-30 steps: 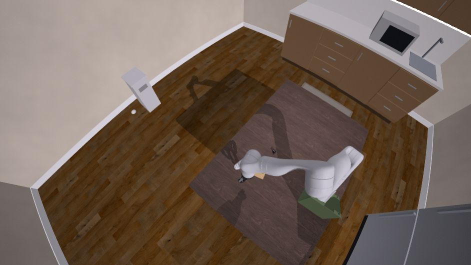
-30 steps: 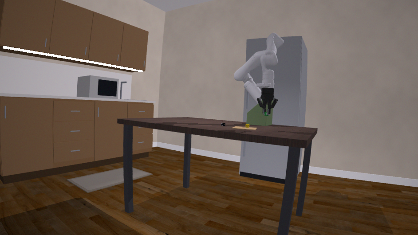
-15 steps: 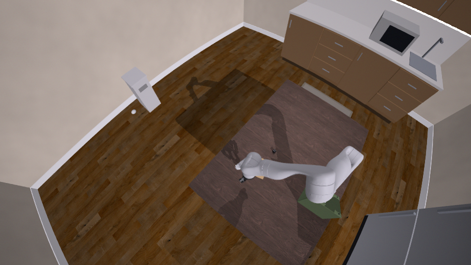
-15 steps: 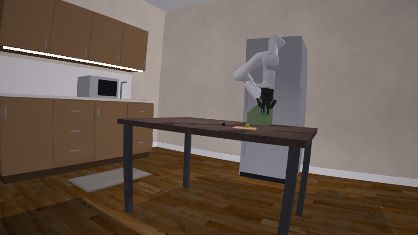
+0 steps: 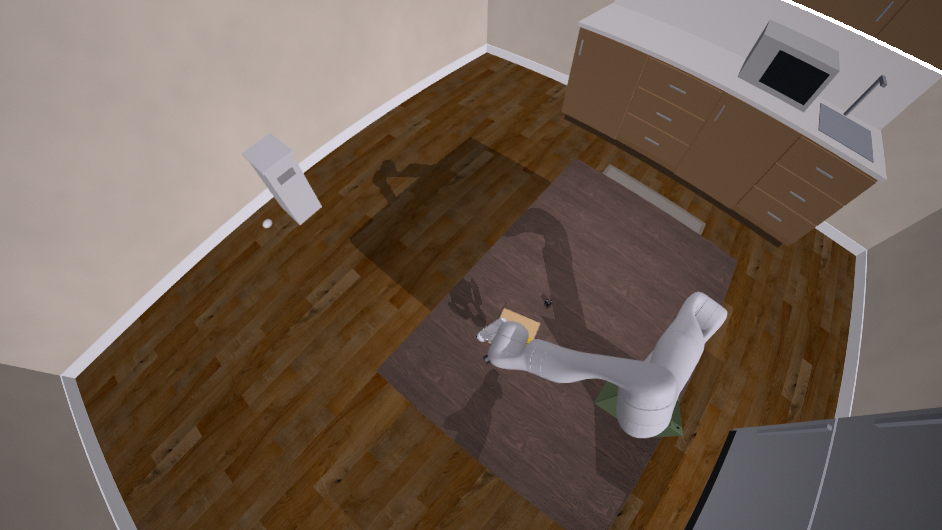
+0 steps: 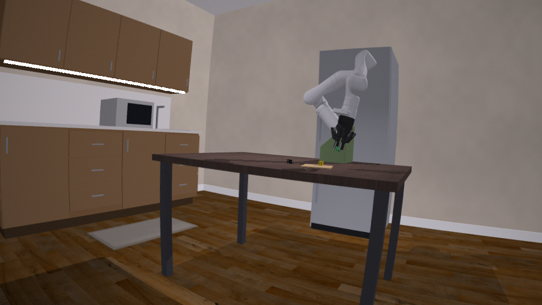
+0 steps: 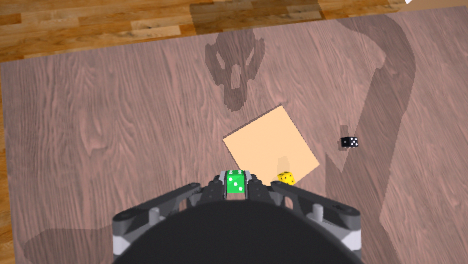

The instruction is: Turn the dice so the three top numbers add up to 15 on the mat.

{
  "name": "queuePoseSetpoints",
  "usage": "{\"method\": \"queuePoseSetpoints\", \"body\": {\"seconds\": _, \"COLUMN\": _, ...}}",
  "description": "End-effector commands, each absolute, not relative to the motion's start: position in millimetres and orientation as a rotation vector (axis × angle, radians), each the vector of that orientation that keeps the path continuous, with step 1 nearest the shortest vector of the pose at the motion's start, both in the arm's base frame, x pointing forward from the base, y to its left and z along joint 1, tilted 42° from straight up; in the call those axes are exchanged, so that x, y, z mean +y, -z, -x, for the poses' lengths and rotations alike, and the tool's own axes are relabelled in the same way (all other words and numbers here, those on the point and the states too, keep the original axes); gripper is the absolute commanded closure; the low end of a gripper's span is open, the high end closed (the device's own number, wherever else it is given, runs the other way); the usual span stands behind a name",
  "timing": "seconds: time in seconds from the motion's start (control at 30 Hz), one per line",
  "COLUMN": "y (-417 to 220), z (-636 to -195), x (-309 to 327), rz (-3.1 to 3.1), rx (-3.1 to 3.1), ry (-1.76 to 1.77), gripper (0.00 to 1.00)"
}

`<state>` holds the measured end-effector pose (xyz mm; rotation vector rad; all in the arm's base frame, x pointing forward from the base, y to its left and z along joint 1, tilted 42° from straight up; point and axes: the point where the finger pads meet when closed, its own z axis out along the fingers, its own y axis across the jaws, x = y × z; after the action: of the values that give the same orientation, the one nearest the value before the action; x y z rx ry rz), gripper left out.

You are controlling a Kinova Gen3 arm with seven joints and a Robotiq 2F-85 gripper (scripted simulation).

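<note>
Gripper (image 7: 235, 186) clenched on green die (image 7: 235, 182), white pips showing, held in air well above table (image 6: 227, 161). Tan mat (image 7: 270, 142) flat on table, below and just ahead of fingers. Yellow die (image 7: 286, 177) on mat's near corner, just right of gripper. Black die (image 7: 349, 142) off mat, on bare wood, farther right and ahead
</note>
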<state>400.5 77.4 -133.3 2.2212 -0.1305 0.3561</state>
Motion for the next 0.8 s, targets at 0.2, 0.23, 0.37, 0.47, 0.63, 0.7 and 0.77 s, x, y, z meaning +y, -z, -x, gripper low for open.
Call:
{"method": "queuePoseSetpoints", "body": {"seconds": 0.2, "y": 126, "z": -398, "x": 68, "rz": -2.115, "rx": -0.094, "ry": -0.493, "gripper": 0.85}}
{"method": "queuePoseSetpoints", "body": {"seconds": 0.23, "y": 124, "z": -399, "x": 67, "rz": -2.100, "rx": -0.091, "ry": -0.516, "gripper": 0.85}}
{"method": "queuePoseSetpoints", "body": {"seconds": 0.37, "y": 118, "z": -402, "x": 64, "rz": -2.045, "rx": -0.074, "ry": -0.617, "gripper": 0.85}}
{"method": "queuePoseSetpoints", "body": {"seconds": 0.47, "y": 113, "z": -404, "x": 64, "rz": -2.008, "rx": -0.055, "ry": -0.698, "gripper": 0.85}}
{"method": "queuePoseSetpoints", "body": {"seconds": 0.63, "y": 108, "z": -407, "x": 65, "rz": -1.975, "rx": -0.031, "ry": -0.781, "gripper": 0.85}}
{"method": "queuePoseSetpoints", "body": {"seconds": 0.7, "y": 106, "z": -410, "x": 67, "rz": -1.956, "rx": -0.012, "ry": -0.836, "gripper": 0.85}}
{"method": "queuePoseSetpoints", "body": {"seconds": 0.77, "y": 104, "z": -412, "x": 69, "rz": -1.940, "rx": 0.008, "ry": -0.891, "gripper": 0.85}}
